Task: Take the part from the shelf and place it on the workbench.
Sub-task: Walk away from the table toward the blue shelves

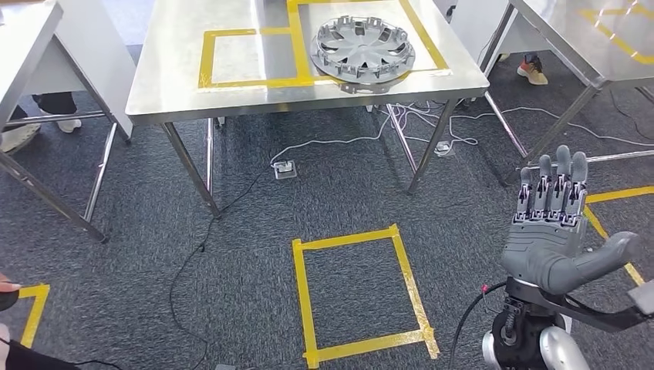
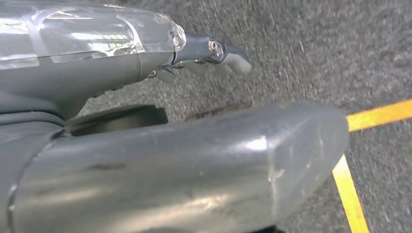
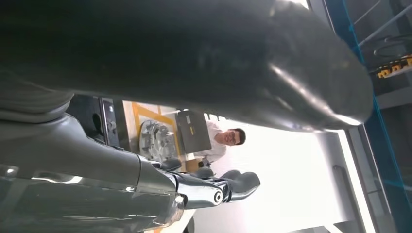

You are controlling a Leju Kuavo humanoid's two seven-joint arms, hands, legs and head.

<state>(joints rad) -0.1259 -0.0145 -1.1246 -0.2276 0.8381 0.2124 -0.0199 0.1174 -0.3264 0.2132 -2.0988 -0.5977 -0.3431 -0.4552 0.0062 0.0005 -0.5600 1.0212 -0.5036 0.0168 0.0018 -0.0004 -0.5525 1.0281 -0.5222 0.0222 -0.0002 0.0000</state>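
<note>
Wheel cover (image 1: 362,51), upper centre on the table (image 1: 177,85), looks light and brittle; we don't grip its rim yet, right hand (image 1: 551,235) spread empty, left hand (image 2: 145,145) unclear.

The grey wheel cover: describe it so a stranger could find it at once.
Start at the steel table straight ahead. On its right half, inside the yellow tape outline, lies the grey wheel cover, round and spoked, the table's one object.

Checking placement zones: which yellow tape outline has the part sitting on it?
The larger table outline, right of the small empty square; the grey wheel cover rests there. The floor rectangle holds nothing.
</note>
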